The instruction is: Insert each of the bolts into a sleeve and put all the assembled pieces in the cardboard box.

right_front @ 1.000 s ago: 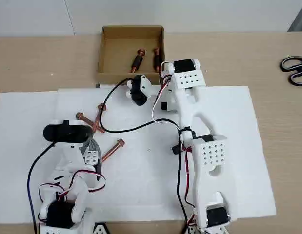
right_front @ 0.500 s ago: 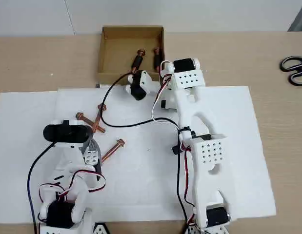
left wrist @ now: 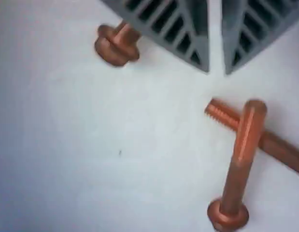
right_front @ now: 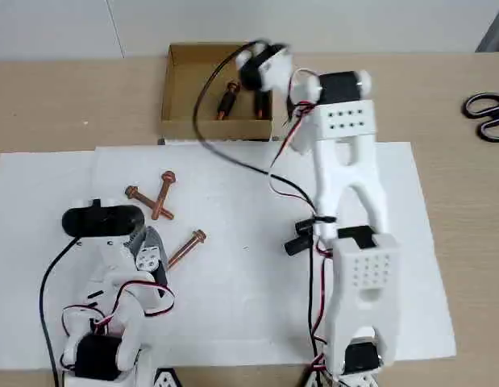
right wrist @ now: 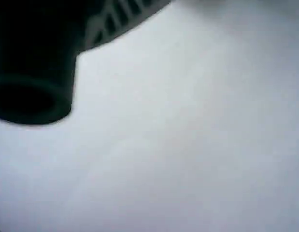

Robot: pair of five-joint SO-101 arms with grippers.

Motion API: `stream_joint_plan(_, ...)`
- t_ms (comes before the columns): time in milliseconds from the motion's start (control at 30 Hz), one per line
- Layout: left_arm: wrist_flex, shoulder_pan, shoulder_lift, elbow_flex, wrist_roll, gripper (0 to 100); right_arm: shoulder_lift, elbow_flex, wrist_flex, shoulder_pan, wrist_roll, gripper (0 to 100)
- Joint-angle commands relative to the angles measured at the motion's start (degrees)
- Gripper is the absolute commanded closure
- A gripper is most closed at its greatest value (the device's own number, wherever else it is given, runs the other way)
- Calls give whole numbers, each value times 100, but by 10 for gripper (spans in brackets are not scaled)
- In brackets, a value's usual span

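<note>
Three copper bolts lie on the white sheet: two crossed bolts and a single bolt. My left gripper hovers between them, its grey fingers nearly together with nothing between them. One finger covers the single bolt's shaft. The cardboard box at the back holds two assembled pieces. My right arm's wrist hangs over the box's right side. In the right wrist view a black hollow sleeve sits against the gripper's ribbed finger, apparently held.
The white sheet covers the table's middle. A small black part sits beside the right arm's lower link. Scissors lie at the far right edge on the wooden table.
My right arm has stretched from the sheet's far edge up and back, so its wrist is over the box. The left arm has shifted slightly; the bolts have not moved.
</note>
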Motion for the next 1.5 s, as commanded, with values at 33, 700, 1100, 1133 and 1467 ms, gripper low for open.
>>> stream_joint_plan(33,9,-18,-18,-295,70,993,-1420,1116,110,207,-1090,996)
stream_joint_plan(700,1275,26,3692,-4558,-290,993,-5385,7657,-338,1525,-1486,995)
stream_joint_plan(1100,2857,-18,7640,-7556,-1670,993,-6633,8668,-338,3099,-1116,995)
stream_joint_plan(1133,2989,-18,7930,-7793,-1943,993,-6712,8756,-374,3187,-1099,995)
stream_joint_plan(1467,3534,-18,10040,-9165,-2154,990,-7099,8914,-365,3477,-1073,995)
